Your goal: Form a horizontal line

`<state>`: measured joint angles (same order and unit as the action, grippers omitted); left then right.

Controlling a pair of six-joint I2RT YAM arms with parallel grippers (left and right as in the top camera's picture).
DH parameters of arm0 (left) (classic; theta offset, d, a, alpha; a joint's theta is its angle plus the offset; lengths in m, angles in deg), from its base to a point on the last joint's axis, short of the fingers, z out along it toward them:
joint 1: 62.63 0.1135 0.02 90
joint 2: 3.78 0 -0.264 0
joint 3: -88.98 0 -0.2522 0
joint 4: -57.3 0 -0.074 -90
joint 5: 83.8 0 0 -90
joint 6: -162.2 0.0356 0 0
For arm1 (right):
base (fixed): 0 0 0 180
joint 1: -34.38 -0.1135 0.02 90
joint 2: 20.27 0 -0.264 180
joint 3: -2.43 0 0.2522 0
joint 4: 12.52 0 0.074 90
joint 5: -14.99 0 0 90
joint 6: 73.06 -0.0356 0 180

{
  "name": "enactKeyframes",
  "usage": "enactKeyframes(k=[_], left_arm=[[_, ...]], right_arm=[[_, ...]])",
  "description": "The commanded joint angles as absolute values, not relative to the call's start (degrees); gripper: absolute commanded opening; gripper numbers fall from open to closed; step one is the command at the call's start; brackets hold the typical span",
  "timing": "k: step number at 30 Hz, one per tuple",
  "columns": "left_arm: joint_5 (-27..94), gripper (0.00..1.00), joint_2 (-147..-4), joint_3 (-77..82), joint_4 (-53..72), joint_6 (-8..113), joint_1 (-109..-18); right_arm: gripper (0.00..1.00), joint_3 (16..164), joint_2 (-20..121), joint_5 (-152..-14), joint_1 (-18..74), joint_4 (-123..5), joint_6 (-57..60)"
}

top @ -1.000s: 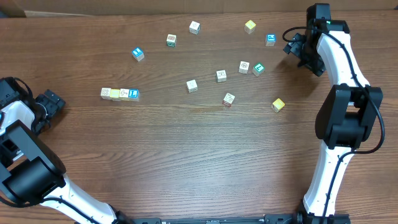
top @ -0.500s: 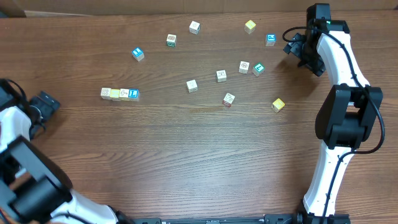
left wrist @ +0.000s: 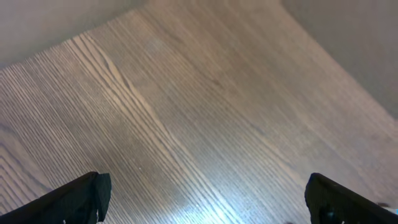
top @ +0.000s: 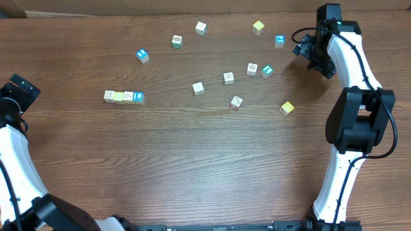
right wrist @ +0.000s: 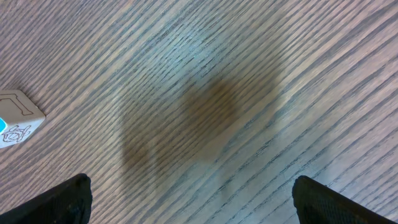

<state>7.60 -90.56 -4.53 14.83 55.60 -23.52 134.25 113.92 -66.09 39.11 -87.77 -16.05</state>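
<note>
Left arm [top: 14, 151] along left edge of overhead view, white link curving up from bottom corner, wrist angled inward. Left tool [left wrist: 214, 199] spread wide, fingers [left wrist: 78, 198] far apart, nothing gripped. Right arm [top: 352, 54] reaching to far right corner, elbow bent. Right tool [right wrist: 193, 200] also spread wide, empty.

Wooden table [top: 192, 160] with a four-cube row [top: 123, 97] and scattered cubes [top: 198, 88]

The overhead view looks straight down on the whole bench [top: 192, 147]. The left wrist view sits high above bare wood at the left edge. The right wrist view is closer, near the far right corner, and shares a blue-faced block [right wrist: 12, 121] with the overhead view.
</note>
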Motion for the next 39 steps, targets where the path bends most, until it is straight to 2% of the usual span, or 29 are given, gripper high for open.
enactKeyframes(k=[1,11,28,39], left_arm=[[7.3,1.0,-88.1,-4.1,15.0,55.0,-23.7],[7.3,1.0,-87.6,-4.1,14.9,55.0,-28.8],[7.3,1.0,-84.1,-4.1,14.8,55.0,-47.9],[7.3,1.0,-82.0,-4.1,14.8,55.0,-55.7]], right_arm=[[1.0,133.9,112.6,-66.1,39.1,-87.6,-16.2],[1.0,133.9,112.6,-66.1,39.1,-87.6,-16.2],[1.0,133.9,112.6,-66.1,39.1,-87.6,-16.2],[1.0,133.9,112.6,-66.1,39.1,-87.6,-16.2]])
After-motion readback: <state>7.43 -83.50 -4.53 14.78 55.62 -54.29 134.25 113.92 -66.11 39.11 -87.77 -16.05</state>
